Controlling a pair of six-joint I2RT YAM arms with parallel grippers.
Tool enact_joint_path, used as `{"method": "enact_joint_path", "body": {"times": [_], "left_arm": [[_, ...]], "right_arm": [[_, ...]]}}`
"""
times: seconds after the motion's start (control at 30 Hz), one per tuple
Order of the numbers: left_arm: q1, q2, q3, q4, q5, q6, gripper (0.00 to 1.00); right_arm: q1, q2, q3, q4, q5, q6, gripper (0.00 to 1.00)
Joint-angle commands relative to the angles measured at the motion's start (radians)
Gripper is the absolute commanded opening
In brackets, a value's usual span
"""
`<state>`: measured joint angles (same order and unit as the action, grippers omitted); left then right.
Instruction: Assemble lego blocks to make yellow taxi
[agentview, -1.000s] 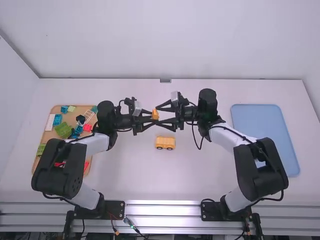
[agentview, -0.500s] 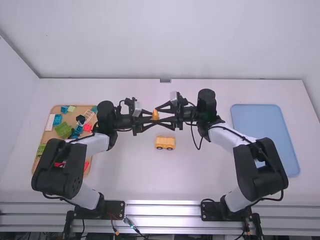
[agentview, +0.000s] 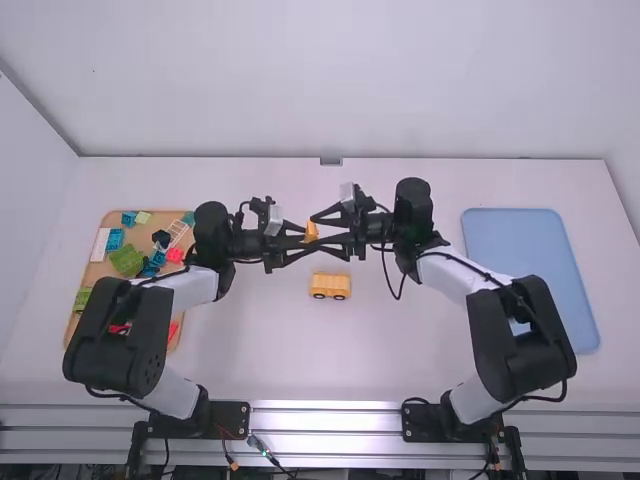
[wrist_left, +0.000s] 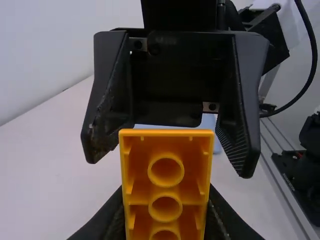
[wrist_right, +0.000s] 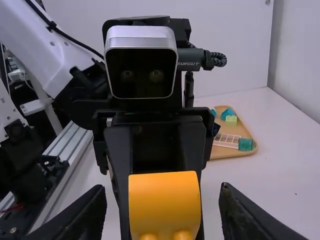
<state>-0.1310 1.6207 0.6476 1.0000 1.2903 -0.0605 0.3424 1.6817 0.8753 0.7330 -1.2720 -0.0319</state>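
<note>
In the high view, my left gripper (agentview: 301, 239) is shut on a yellow-orange block (agentview: 311, 231) above the middle of the table. My right gripper (agentview: 322, 231) faces it from the right, open. The left wrist view has the block's hollow underside with round tubes (wrist_left: 165, 171) rising from my left gripper (wrist_left: 165, 220). In the right wrist view, the block's smooth curved side (wrist_right: 164, 201) stands between the spread fingers of my right gripper (wrist_right: 162, 212), gaps on both sides. A yellow wheeled block assembly (agentview: 330, 286) sits on the table below the grippers.
At the left, a wooden tray (agentview: 97, 272) holds several green, blue, red and white pieces, partly behind the left arm. A blue tray (agentview: 530, 250) lies at the right, its near part behind the right arm. A wall borders the table's far edge.
My right gripper's fingers stand slightly closer together than a second ago. The held block has tilted and shifted very slightly with my left gripper. The wheeled assembly has stayed put.
</note>
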Motion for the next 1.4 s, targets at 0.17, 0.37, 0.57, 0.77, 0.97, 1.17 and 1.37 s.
{"method": "enact_joint_path", "body": {"times": [0.17, 0.37, 0.57, 0.77, 0.97, 1.17, 1.37], "left_arm": [[-0.009, -0.018, -0.002, 0.003, 0.023, 0.005, 0.17], [-0.007, -0.018, -0.002, 0.000, 0.023, 0.012, 0.17], [-0.010, -0.018, -0.002, 0.000, 0.030, 0.012, 0.16], [-0.010, -0.018, -0.002, -0.009, 0.053, 0.050, 0.15], [-0.005, -0.018, -0.002, -0.012, 0.053, 0.050, 0.15], [-0.006, -0.018, -0.002, -0.012, 0.053, 0.053, 0.15], [-0.010, -0.018, -0.002, -0.015, 0.053, 0.053, 0.14]], "right_arm": [[0.005, -0.006, 0.025, 0.000, -0.006, 0.000, 0.53], [0.005, -0.006, 0.025, -0.008, 0.000, -0.002, 0.52], [0.005, -0.003, 0.025, -0.013, 0.001, -0.002, 0.49], [0.006, 0.002, 0.025, -0.008, 0.001, -0.002, 0.49], [0.006, 0.002, 0.025, -0.007, -0.005, -0.002, 0.49], [0.020, 0.002, 0.025, -0.011, -0.006, -0.002, 0.47], [0.032, 0.002, 0.025, -0.038, 0.016, -0.047, 0.41]]}}
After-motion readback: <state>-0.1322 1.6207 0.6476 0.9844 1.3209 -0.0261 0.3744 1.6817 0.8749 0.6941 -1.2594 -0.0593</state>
